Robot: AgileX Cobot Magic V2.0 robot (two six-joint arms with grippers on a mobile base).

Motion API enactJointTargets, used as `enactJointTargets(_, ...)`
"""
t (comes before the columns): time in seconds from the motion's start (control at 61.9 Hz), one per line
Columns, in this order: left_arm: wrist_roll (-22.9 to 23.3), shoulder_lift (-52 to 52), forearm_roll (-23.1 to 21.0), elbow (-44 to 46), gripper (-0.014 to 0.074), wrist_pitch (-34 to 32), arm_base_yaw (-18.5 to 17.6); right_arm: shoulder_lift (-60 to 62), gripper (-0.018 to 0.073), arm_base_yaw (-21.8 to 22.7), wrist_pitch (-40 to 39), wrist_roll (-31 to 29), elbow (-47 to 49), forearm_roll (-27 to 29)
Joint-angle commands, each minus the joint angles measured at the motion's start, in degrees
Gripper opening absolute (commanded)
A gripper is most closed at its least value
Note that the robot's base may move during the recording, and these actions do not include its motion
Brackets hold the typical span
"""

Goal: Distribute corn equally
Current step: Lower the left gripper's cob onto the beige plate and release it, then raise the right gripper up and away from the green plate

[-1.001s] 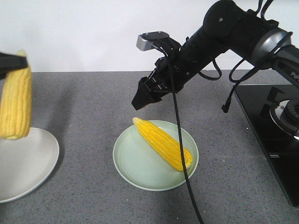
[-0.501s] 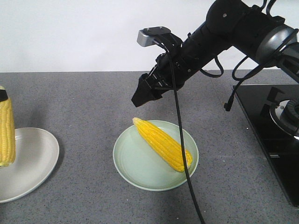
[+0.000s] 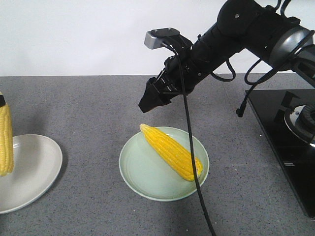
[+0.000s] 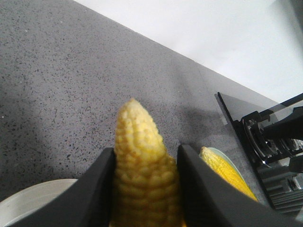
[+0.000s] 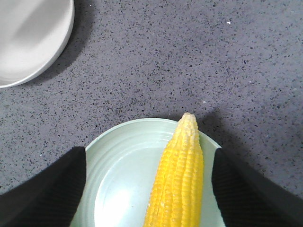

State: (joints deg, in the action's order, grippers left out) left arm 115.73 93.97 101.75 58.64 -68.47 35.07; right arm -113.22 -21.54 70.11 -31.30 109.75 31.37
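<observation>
Corn, two cobs. Front view: one cob (image 3: 171,151) lay diagonally on a pale green plate (image 3: 142,179) on the grey speckled counter (image 3: 88,108); a second cob (image 3: 5,140) hung upright at the left edge above a white plate (image 3: 32,169). The right gripper (image 3: 146,105) hovered above the green plate, clear of its cob, with a black cable (image 3: 189,142) trailing down across the plate; a black cooktop (image 3: 285,142) sat at right. Left wrist view: the left gripper (image 4: 147,189) had its fingers (image 4: 97,194) closed against both sides of the held cob (image 4: 144,175), tip pointing away; white plate rim (image 4: 33,203) below. Right wrist view: the right gripper's fingers (image 5: 52,187) stood wide apart, holding nothing, either side of the green plate (image 5: 118,161) and its cob (image 5: 180,170).
</observation>
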Motion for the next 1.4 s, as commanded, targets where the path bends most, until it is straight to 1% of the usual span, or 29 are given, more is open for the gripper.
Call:
enactJointTargets(0.0, -0.13, -2.47, 0.34, 1.2, 0.0045, -8.04, 0.13, 3.58, 0.0522, 0.17, -1.61, 0.14, 1.53, 2.09)
enactJointTargets(0.226, 0.15, -2.47, 0.34, 1.2, 0.0139, -8.11, 0.13, 3.58, 0.0522, 0.17, -1.61, 0.21, 1.53, 2.09)
enactJointTargets(0.533, 0.36, -2.47, 0.34, 1.2, 0.0362, -7.76, 0.13, 3.58, 0.0522, 0.17, -1.91, 0.26, 1.53, 2.09)
enactJointTargets(0.711, 0.41, -2.47, 0.34, 1.2, 0.0437, -8.11, 0.13, 3.58, 0.0522, 0.17, -2.78, 0.95, 1.53, 2.09)
enactJointTargets(0.791, 0.41, -2.47, 0.34, 1.2, 0.0451, -8.33, 0.13, 3.58, 0.0522, 0.17, -2.91, 1.24, 1.53, 2.09)
enactJointTargets(1.082, 0.41, -2.47, 0.34, 1.2, 0.0451, -9.48, 0.13, 3.58, 0.0522, 0.17, -2.98, 1.55, 1.53, 2.09)
enactJointTargets(1.227, 0.41, -2.47, 0.34, 1.2, 0.0451, -9.76, 0.13, 3.58, 0.0522, 0.17, -4.53, 1.55, 1.53, 2.14)
enactJointTargets(1.324, 2.08, -2.47, 0.34, 1.2, 0.0451, -9.76, 0.13, 4.01, 0.0515, 0.17, -6.52, 1.55, 1.53, 2.26)
enactJointTargets(1.389, 4.61, -2.47, 0.34, 1.2, 0.045, -9.76, 0.08, 4.68, 0.0501, 0.17, -8.19, 1.55, 1.53, 2.37)
